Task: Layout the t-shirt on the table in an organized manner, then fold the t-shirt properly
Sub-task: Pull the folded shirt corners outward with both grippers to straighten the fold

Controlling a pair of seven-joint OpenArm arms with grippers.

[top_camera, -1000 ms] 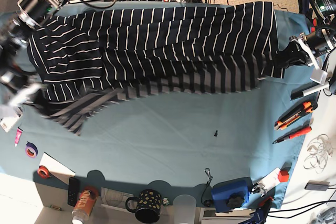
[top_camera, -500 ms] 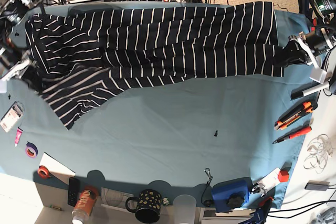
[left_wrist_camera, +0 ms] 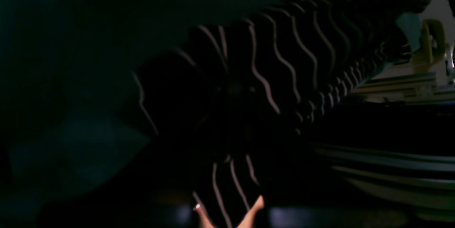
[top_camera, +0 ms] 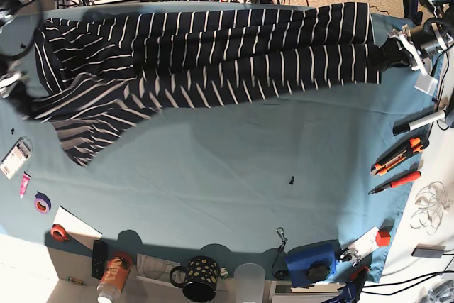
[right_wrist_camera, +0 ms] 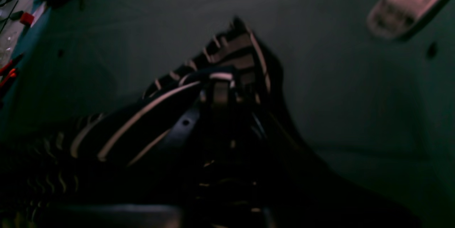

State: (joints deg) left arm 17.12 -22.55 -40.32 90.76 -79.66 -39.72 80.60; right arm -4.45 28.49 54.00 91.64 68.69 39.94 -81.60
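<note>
**Inspector:** Start at the near edge of the table [top_camera: 234,175] and work outward. Containers first.

**Assistant:** Along the near edge, closest to the camera, stand a dark spotted mug [top_camera: 198,278], a clear plastic cup [top_camera: 248,278] just beside it, and an orange can [top_camera: 113,278] further along. I cannot see into any of them, so contents are undetermined. None touches the shirt.

**Inspector:** And the garment?

**Assistant:** The t-shirt [top_camera: 213,54] occupies the far half of the table, stretched lengthwise along the far edge, well apart from the mug. Its near margin looks lifted off the cloth, with a shadow beneath; one sleeve hangs down toward the near side.

**Inspector:** Why is it held so?

**Assistant:** In my judgement the two arms pull against each other to draw out wrinkles before laying it flat. The left gripper [top_camera: 394,52] is pressed together, pinching the hem end; its wrist view shows striped cloth [left_wrist_camera: 270,71] bunched into the jaws. The right gripper [top_camera: 15,86] is likewise clamped on the opposite end, with fabric [right_wrist_camera: 199,93] gathered over its tip.

**Inspector:** Progress?

**Assistant:** Layout stage only, I judge; folding is not yet begun. Risk: the dangling sleeve could land creased.
</note>
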